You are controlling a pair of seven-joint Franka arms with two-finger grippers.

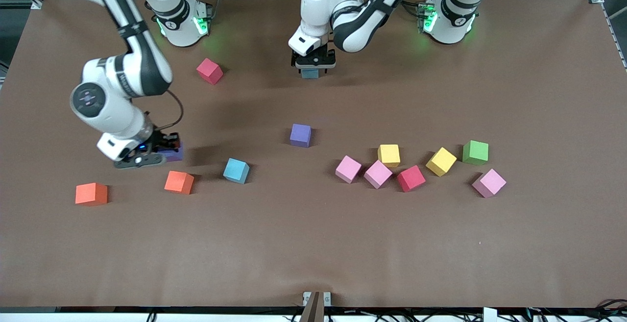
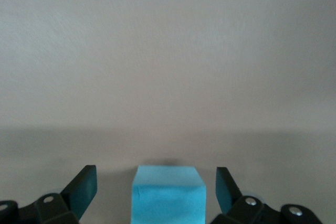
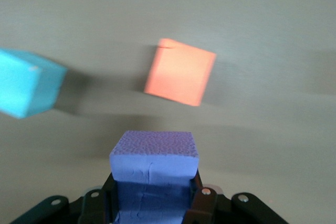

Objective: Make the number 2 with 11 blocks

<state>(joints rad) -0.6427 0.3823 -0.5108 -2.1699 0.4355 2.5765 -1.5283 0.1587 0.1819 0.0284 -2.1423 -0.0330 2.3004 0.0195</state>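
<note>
My right gripper (image 1: 164,154) is shut on a purple block (image 1: 175,153), seen squeezed between the fingers in the right wrist view (image 3: 155,161). It is well above the table beside an orange block (image 1: 179,182) and a blue block (image 1: 236,170). My left gripper (image 1: 310,69) is open around a second blue block (image 2: 168,195) that rests on the table near the arm bases, with a gap on each side to the fingers (image 2: 81,190). Another purple block (image 1: 300,135) lies mid-table. No number 2 shows in any view.
A red block (image 1: 209,71) lies near the right arm's base and an orange one (image 1: 91,194) at that end. Toward the left arm's end sit pink (image 1: 348,169), pink (image 1: 377,174), yellow (image 1: 389,155), red (image 1: 411,178), yellow (image 1: 441,161), green (image 1: 475,152) and pink (image 1: 489,183) cubes.
</note>
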